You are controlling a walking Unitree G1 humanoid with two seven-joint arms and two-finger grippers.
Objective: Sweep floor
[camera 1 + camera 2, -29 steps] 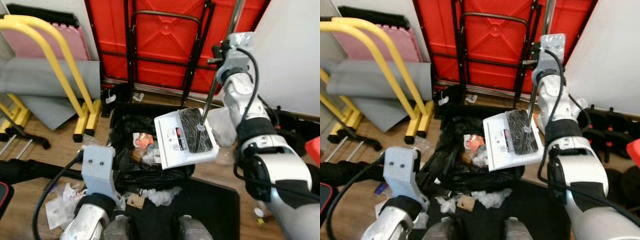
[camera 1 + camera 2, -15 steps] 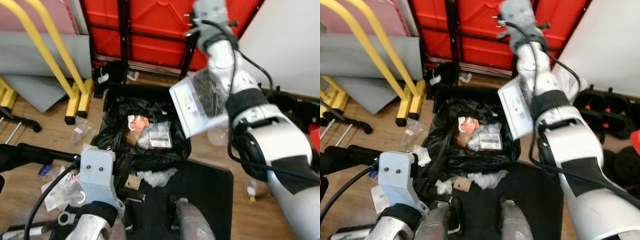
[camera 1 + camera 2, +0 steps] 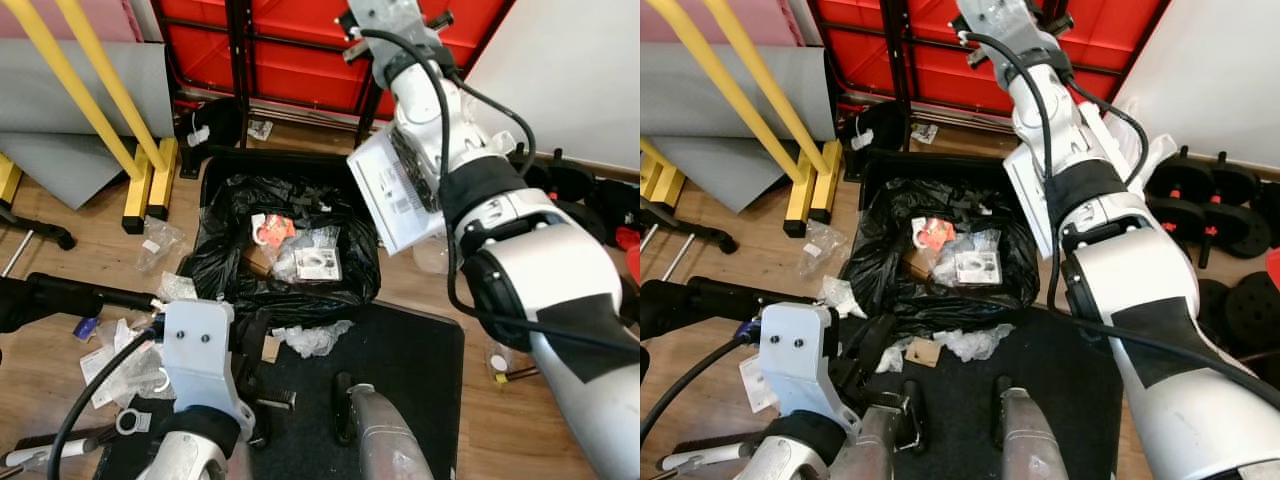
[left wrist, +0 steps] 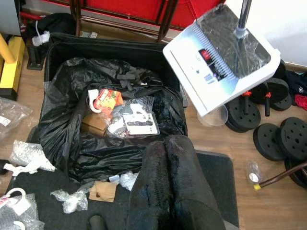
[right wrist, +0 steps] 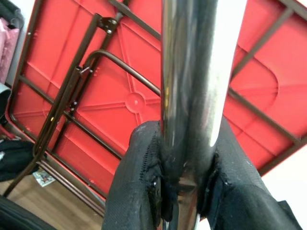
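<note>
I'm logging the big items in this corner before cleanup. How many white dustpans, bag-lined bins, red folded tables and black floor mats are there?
White dustpan: 1
Bag-lined bin: 1
Red folded table: 1
Black floor mat: 1
Total: 4

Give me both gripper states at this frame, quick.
Left gripper: shut, empty, held over the floor mat.
Right gripper: shut on the dustpan handle, with the white dustpan raised beside the bin.
</note>
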